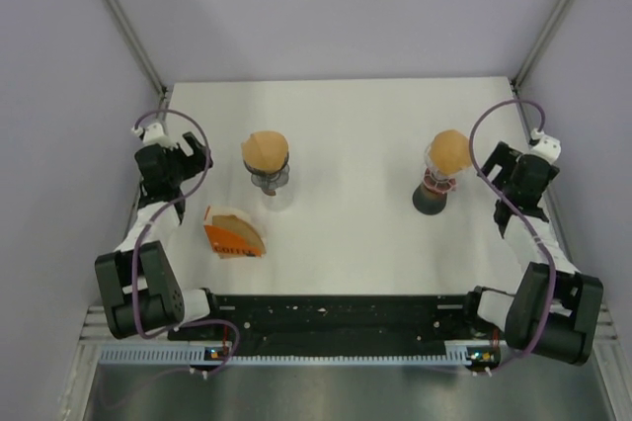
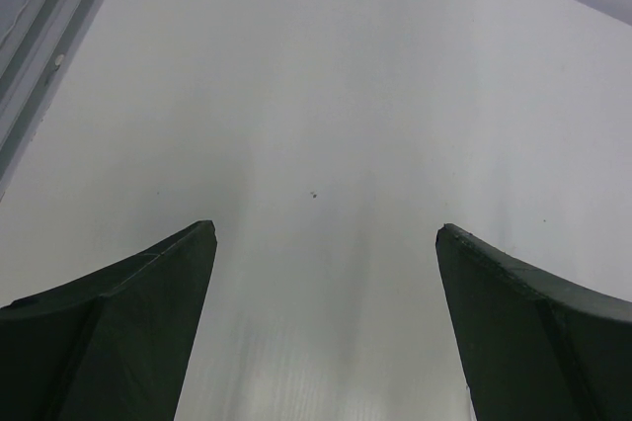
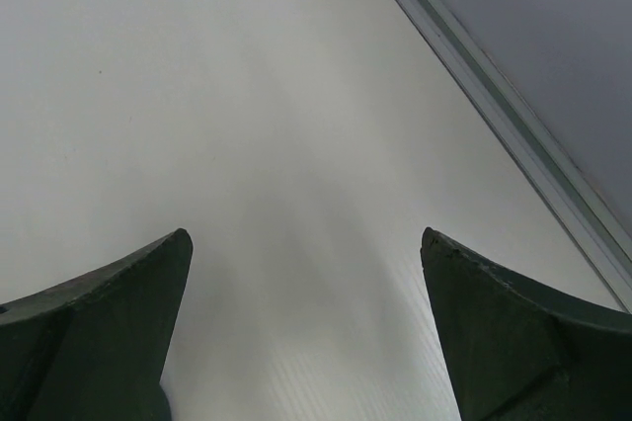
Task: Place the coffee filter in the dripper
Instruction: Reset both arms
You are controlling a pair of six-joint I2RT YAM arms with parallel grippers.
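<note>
In the top view a clear dripper (image 1: 267, 178) stands left of centre with a brown paper filter (image 1: 265, 150) on top of it. A dark dripper (image 1: 434, 194) stands to the right, also topped by a brown filter (image 1: 449, 150). An orange filter pack (image 1: 233, 234) with brown filters showing lies near the front left. My left gripper (image 1: 196, 152) (image 2: 326, 233) hangs open at the left edge, left of the clear dripper. My right gripper (image 1: 494, 166) (image 3: 304, 234) hangs open beside the dark dripper. Both wrist views show only bare table between the fingers.
The white table (image 1: 355, 115) is closed in by grey walls and metal rails (image 1: 123, 21). A rail (image 3: 513, 125) runs close along the right gripper's side and another (image 2: 39, 55) along the left gripper's side. The arm bases stand at the near edge.
</note>
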